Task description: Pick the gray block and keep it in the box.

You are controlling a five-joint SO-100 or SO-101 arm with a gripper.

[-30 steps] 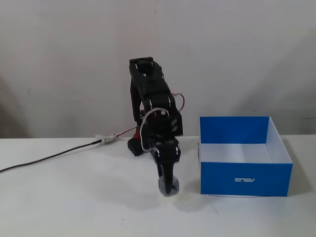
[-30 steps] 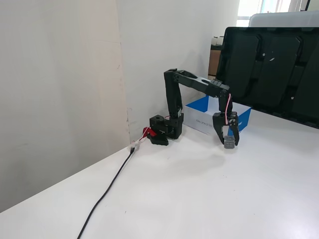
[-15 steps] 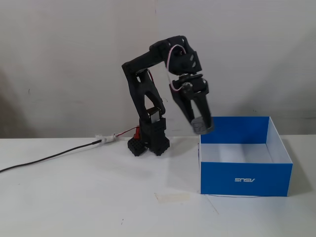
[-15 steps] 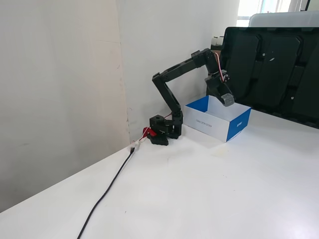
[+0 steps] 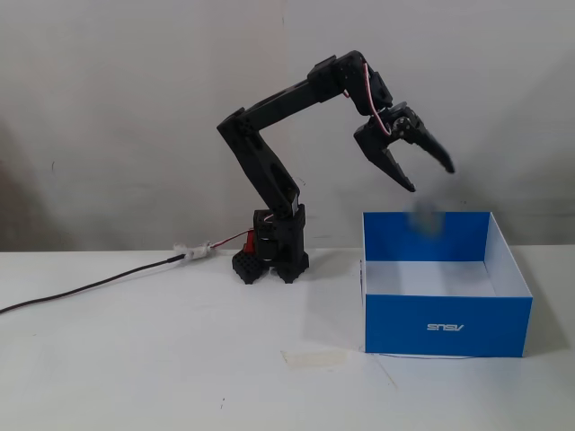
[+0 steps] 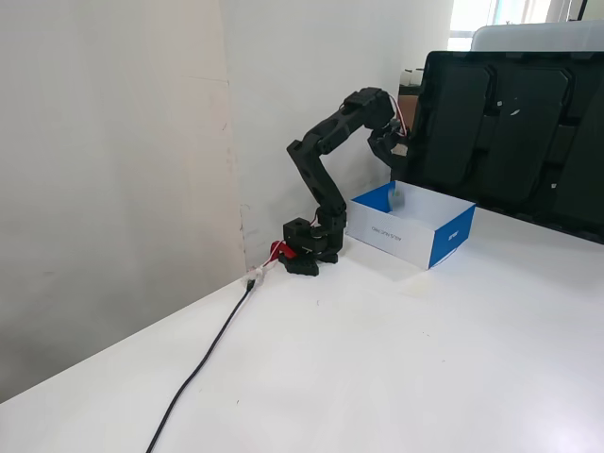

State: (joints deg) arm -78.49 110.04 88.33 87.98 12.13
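One strip of pale tape nearest the front edge of the surface in a fixed view, just left of the box's front corner. Behind it, the box, blue-walled and white inside, toward the right edge, logo upside down on the front wall. Above its back wall, a gray smear: the gray block, blurred, seemingly in mid-fall, touching nothing, directly below the hand. Fingers spread wide apart, empty, tips angled down over the box. In the other fixed view, the same blur just over the box rim, hand mostly hidden against a dark monitor. Farther back, arm base near the rear edge, cable trailing to the left edge. Judged: release step, block dropping into the box. Next: close the fingers and swing down toward the arm base, no contact with the walls.
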